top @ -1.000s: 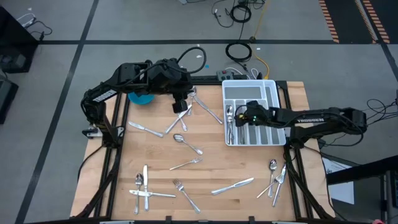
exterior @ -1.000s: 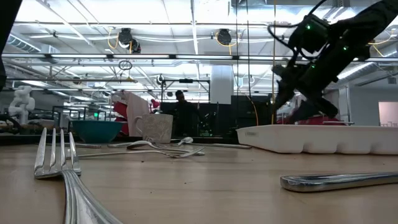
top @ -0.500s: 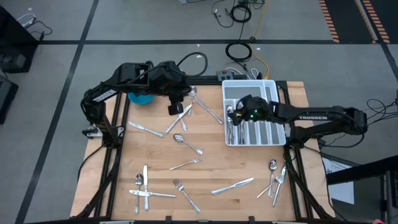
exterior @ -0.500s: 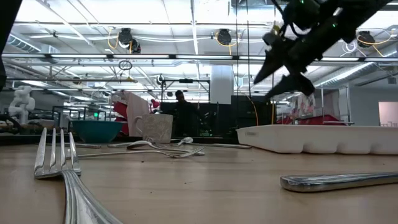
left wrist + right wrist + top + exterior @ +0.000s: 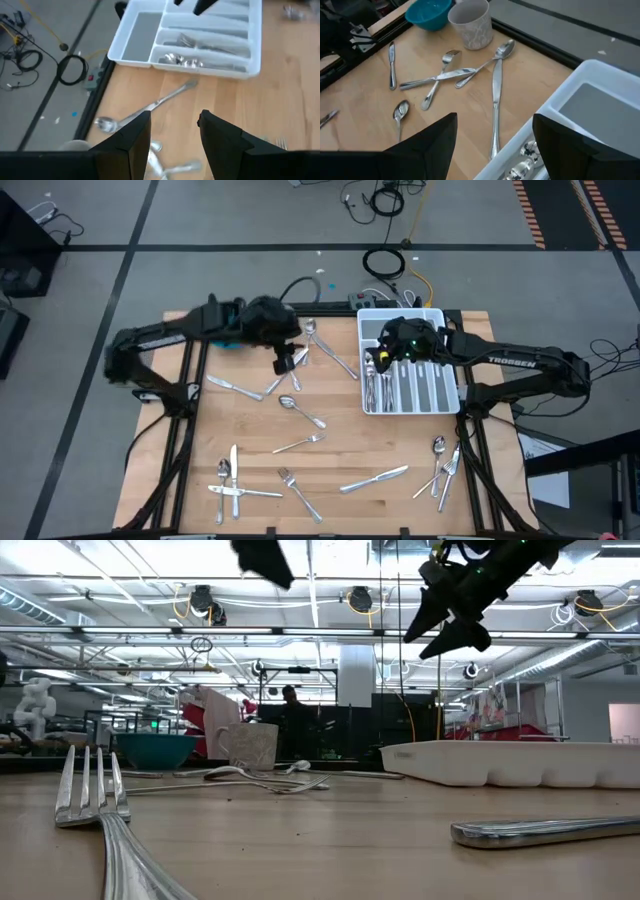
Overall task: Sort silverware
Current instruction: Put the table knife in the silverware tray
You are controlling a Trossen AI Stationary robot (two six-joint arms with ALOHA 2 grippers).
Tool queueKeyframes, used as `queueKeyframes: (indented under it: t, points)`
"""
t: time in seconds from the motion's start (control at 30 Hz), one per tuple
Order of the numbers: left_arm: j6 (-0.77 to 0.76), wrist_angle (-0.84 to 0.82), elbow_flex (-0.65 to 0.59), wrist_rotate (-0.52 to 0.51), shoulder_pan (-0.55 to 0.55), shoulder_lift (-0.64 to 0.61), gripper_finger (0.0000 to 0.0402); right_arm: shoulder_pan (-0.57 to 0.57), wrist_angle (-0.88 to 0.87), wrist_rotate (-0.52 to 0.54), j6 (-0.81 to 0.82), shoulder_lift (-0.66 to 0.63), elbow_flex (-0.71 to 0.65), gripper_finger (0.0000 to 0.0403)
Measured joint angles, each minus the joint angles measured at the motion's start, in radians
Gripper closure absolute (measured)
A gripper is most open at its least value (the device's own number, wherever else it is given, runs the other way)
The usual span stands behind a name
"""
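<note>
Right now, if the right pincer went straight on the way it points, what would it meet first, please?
Probably the long table knife lying beside the white tray, then bare tabletop. The open right pincer aims down across it from above the tray's edge, though depth is uncertain.

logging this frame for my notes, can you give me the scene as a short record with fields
surface: light wooden table
tray: white compartmented plastic tray at the far right, forks and spoons already in it
loose items: shiny silver metal forks, spoons and knives scattered over the table
left hand: open, empty, above the far cluster
right hand: open, empty, over the tray's left side
other: blue bowl, white cup
</note>
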Motion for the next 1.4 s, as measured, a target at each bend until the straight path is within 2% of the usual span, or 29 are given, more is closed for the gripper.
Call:
queueKeyframes:
  t: [0.13,0.2,0.3,0.4,0.5,0.63,0.77,0.93,1.03,1.13,1.27,1.4]
  points:
    - [-0.183,0.375,-0.41,-0.007,-0.028,-0.184,0.0228,0.001,-0.037,-0.027,-0.024,0.0,0.0,0.0151]
    - [-0.293,0.551,-0.577,-0.008,-0.046,-0.259,0.0228,0.0,-0.027,-0.05,-0.049,0.0,0.0,0.0151]
    - [-0.426,0.804,-0.758,-0.02,-0.065,-0.343,0.0228,-0.014,0.044,-0.058,-0.099,0.015,0.0,0.0151]
    - [-0.551,0.934,-0.859,-0.054,-0.07,-0.382,0.0228,-0.029,0.131,-0.057,-0.133,0.06,0.0,0.0151]
    - [-0.622,0.926,-0.896,-0.129,-0.066,-0.385,0.0228,-0.033,0.187,-0.058,-0.127,0.115,0.0,0.0151]
    - [-0.734,0.757,-0.898,-0.229,-0.044,-0.372,0.0228,-0.035,0.185,-0.059,-0.095,0.149,0.0,0.0151]
    - [-0.855,0.632,-0.898,-0.274,-0.014,-0.373,0.0228,-0.035,0.175,-0.085,-0.082,0.148,0.0,0.0152]
    - [-0.878,0.518,-0.898,-0.34,0.023,-0.372,0.0228,-0.035,0.174,-0.082,-0.089,0.136,0.0,0.0152]
    - [-0.88,0.501,-0.898,-0.343,0.044,-0.364,0.0228,-0.035,0.16,-0.083,-0.089,0.136,0.0,0.0152]
    - [-0.88,0.502,-0.898,-0.29,0.077,-0.33,0.0228,-0.035,0.16,-0.084,-0.093,0.136,0.0,0.0152]
    - [-0.879,0.526,-0.897,-0.076,0.122,-0.243,0.0228,-0.035,0.16,-0.084,-0.106,0.136,0.0,0.0152]
    - [-0.845,0.531,-0.882,-0.01,0.141,-0.129,0.0228,-0.035,0.16,-0.086,-0.108,0.136,0.0,0.0152]
